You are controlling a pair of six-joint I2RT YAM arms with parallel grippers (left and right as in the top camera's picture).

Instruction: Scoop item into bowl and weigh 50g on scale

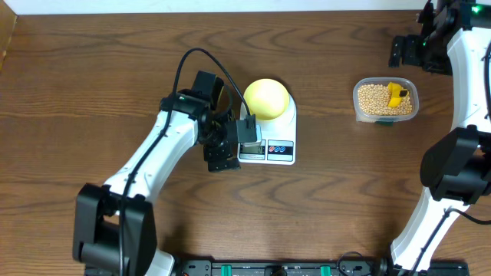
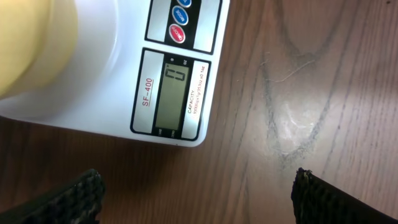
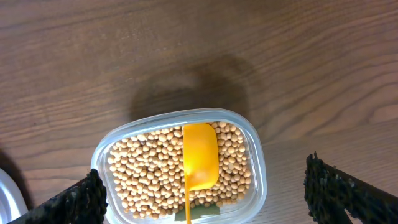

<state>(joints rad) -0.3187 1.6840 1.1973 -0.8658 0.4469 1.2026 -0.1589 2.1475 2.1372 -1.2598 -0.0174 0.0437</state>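
Observation:
The pale yellow-green bowl (image 1: 266, 98) stands on the white scale (image 1: 285, 126); I see nothing in it. In the left wrist view the bowl (image 2: 31, 43) is at top left and the scale's LCD (image 2: 171, 99) shows a single digit like 0. My left gripper (image 1: 230, 146) is open and empty, low over the table beside the scale's display end (image 2: 199, 199). The beige beans (image 1: 376, 98) fill a clear tub (image 1: 357, 107) with a yellow scoop (image 1: 396, 93) lying in them. My right gripper (image 1: 405, 52) is open and empty behind the tub, above it in the right wrist view (image 3: 208, 205), where the beans (image 3: 146, 171) and scoop (image 3: 200, 155) show.
The clear tub's rim (image 3: 255, 155) sits on the bare wooden table (image 1: 115, 69) at the right. Red and blue buttons (image 2: 179, 25) line the scale's edge. A black rail (image 1: 276, 268) runs along the front edge.

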